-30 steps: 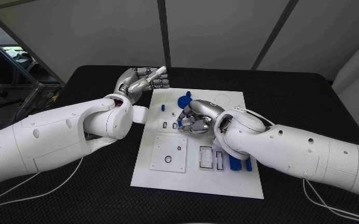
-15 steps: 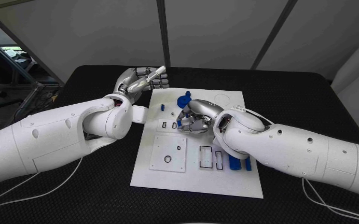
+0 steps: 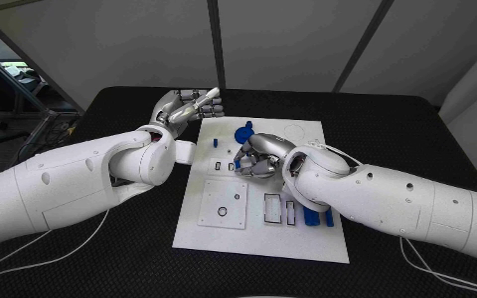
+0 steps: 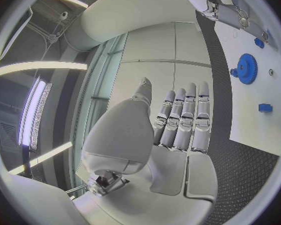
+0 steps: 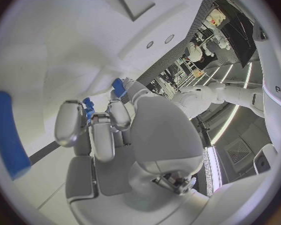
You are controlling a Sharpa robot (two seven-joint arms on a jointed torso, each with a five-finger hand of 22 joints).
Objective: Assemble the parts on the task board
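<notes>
Two hands work apart: the right hand (image 3: 260,154) curls low over the task board (image 3: 260,243), fingers apparently pinching a small blue part (image 5: 88,105), likely to seat it. The left hand (image 3: 187,108) waits off-board above the worktop (image 3: 387,122), fingers straight, holding nothing, beside the blue gear (image 3: 242,132).

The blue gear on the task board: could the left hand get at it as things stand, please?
Probably yes. The left hand is open, holds nothing, and hovers over the black table just beside the task board. The blue gear lies uncovered near that edge; the right hand works just nearer the robot, so it might crowd the approach.
</notes>
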